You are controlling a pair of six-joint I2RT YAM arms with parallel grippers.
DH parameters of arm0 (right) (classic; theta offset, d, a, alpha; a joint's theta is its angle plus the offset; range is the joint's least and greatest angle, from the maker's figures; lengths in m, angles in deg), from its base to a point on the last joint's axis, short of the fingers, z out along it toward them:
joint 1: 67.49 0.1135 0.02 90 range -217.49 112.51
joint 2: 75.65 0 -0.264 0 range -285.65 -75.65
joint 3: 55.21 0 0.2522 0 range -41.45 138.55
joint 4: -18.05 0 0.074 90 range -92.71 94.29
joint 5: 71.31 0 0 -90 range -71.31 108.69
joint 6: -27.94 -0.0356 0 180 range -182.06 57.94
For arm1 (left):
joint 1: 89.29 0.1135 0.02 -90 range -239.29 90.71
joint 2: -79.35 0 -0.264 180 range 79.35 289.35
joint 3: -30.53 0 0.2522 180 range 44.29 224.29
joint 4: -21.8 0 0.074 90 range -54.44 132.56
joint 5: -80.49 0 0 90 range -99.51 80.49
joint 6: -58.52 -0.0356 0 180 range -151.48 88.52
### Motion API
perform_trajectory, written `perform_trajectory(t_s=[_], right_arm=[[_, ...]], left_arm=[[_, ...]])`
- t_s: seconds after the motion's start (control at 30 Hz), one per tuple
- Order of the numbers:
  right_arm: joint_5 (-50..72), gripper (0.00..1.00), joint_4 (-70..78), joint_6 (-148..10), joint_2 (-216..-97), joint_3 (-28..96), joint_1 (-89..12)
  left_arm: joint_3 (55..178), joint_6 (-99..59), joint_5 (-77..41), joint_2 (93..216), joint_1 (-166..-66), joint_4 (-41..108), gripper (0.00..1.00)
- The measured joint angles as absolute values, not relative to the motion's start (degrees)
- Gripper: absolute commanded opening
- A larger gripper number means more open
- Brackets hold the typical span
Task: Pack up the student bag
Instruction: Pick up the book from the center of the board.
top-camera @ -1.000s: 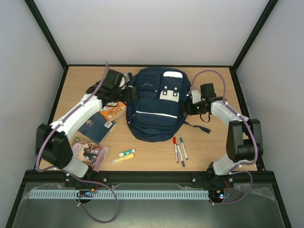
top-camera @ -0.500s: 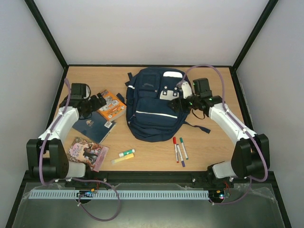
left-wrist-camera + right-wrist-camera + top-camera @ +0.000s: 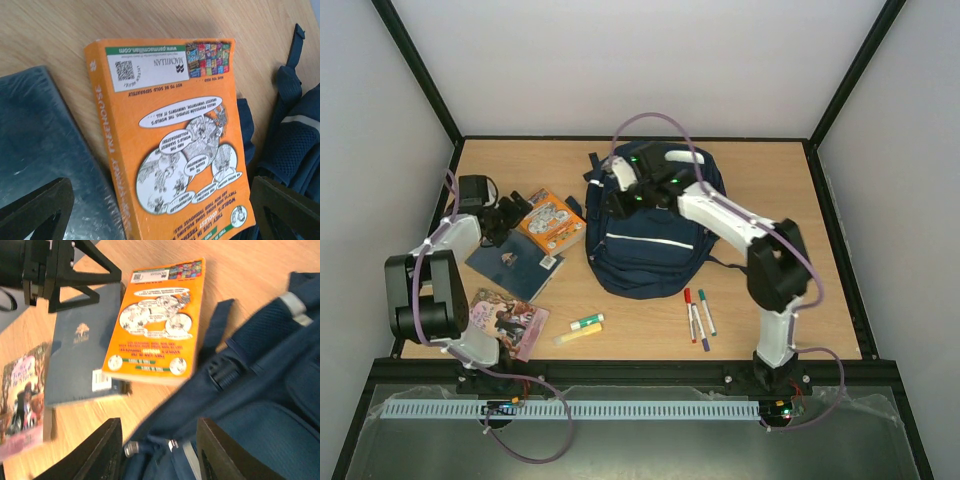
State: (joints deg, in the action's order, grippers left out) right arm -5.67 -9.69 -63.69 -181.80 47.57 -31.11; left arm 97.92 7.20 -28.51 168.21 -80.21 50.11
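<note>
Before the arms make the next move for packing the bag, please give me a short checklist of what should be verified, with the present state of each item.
1. Left end effector open, one finger on each side of the orange book: ok.
2. Nothing lying on top of the orange book: ok. It rests partly on the dark blue book.
3. Right end effector open and empty above the left side of the student bag: ok.
4. Bag compartment unzipped for loading: cannot tell. Only a zip pull shows.
5. The two arms apart from each other: ok in the top view.
</note>
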Motion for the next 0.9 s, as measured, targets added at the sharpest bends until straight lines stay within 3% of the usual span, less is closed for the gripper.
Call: perform_trajectory(t_s=[0.17, 0.5, 0.9], right_arm=[[-5.25, 0.31, -9.64, -65.48, -195.15, 59.44, -26.98], [-3.72, 0.32, -12.44, -68.73, -214.63, 80.88, -24.66], [7.27, 0.23, -13.88, -69.81, -221.77, 84.57, -24.34]], left_arm=[[100.3, 7.79, -29.78, 172.19, -79.77, 48.16, 1.0], [102.73, 8.25, -31.53, 177.22, -79.29, 47.05, 1.0], [106.99, 9.52, -29.85, 181.52, -79.29, 48.51, 1.0]])
